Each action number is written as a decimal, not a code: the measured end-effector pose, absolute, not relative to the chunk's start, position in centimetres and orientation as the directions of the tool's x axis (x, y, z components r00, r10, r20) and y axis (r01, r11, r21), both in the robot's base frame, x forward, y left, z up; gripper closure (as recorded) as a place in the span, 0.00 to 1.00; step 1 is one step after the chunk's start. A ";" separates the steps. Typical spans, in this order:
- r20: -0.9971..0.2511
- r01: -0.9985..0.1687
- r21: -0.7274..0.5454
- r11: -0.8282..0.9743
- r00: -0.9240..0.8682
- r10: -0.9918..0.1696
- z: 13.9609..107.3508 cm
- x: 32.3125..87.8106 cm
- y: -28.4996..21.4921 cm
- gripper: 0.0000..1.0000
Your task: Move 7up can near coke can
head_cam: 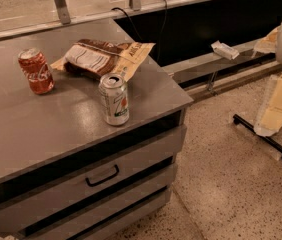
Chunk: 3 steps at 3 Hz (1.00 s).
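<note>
7up can [114, 99] upright on counter [31, 129]. Coke can [36, 71] back-left of it, apart. Gripper [276, 115] far right of it, off-counter; its state: open.

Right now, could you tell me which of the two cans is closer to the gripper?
The silver-white 7up can; the red coke can stands farther left, while the gripper hangs at the far right.

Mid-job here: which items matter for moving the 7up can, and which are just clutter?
Job: 7up can, upright on the counter; coke can, to its left; gripper, far right, off the counter.
Lying about: chip bag; small white box beyond the counter.
</note>
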<state>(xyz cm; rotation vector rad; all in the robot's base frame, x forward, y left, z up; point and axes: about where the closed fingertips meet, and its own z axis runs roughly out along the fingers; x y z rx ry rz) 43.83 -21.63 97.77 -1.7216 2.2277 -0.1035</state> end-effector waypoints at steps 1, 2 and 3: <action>-0.214 -0.930 -0.254 0.266 -0.214 -0.953 97.8 44.0 -21.3 0.00; -0.289 -0.949 -0.222 0.224 -0.156 -0.945 97.5 46.3 -17.8 0.00; -0.318 -0.973 -0.191 0.129 -0.063 -0.946 96.1 49.0 -12.3 0.00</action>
